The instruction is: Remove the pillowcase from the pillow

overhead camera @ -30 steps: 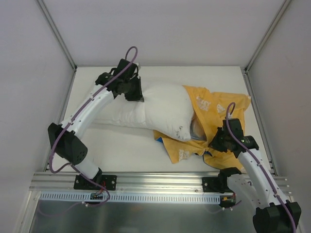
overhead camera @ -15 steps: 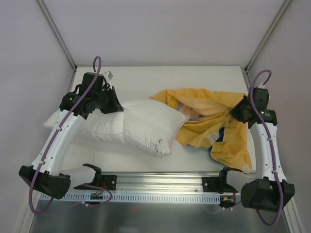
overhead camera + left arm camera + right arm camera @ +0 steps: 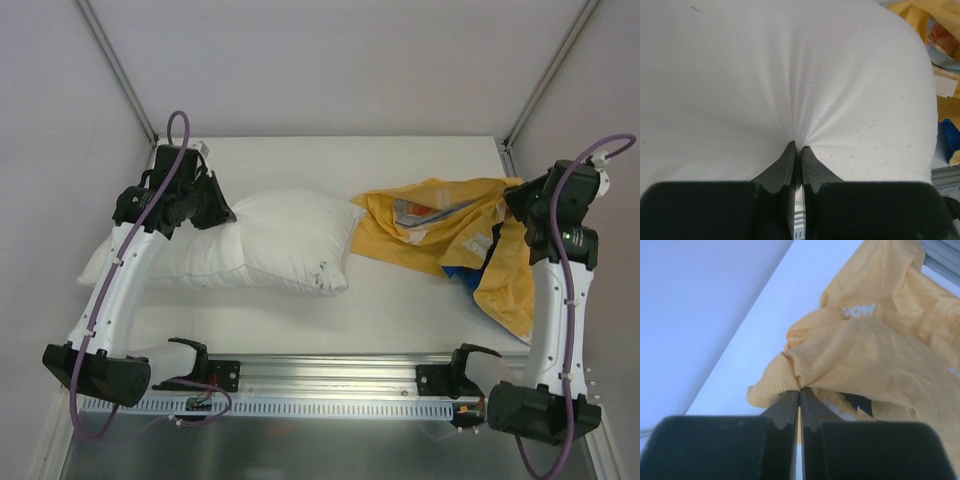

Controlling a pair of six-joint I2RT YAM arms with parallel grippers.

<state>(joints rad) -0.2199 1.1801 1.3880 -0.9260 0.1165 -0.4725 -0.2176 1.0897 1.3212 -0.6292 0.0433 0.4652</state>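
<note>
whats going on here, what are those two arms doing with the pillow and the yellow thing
Two robot arms are taking a cover off a pillow. The left gripper is shut on a pinch of the white pillow at the left of the table. The right gripper is shut on a fold of the yellow pillowcase, lifted at the right edge. The pillow looks fully out of the case.

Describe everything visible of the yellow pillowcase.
The pillowcase is mustard-yellow, thin striped-weave fabric with white lettering and blue showing inside. It lies crumpled on the table, right of the pillow, not around it. The right gripper, shut, pinches a fold, holding its right side up.
</note>
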